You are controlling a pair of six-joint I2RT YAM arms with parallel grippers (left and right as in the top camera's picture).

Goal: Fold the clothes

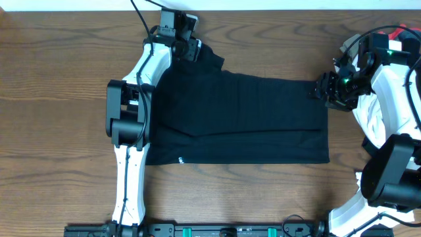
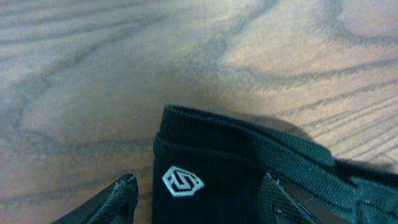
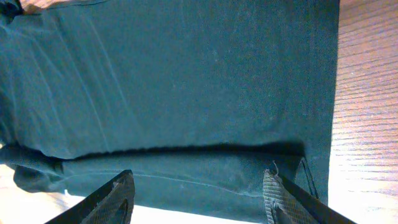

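Wood, brown and streaky, makes up the tabletop. A dark rail runs along its near edge. The black shirt lies flat in a long shape across the middle of the tabletop. The right gripper is over the shirt's right end, with its fingers wide and holding nothing. Farther back, near the far edge, the left gripper is wide too. A shirt corner with a small white logo lies between its fingers. A white wall shows behind the far edge.

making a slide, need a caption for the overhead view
Black shirt spread flat on a wooden table, left gripper at its far-left corner, right gripper at its right edge.
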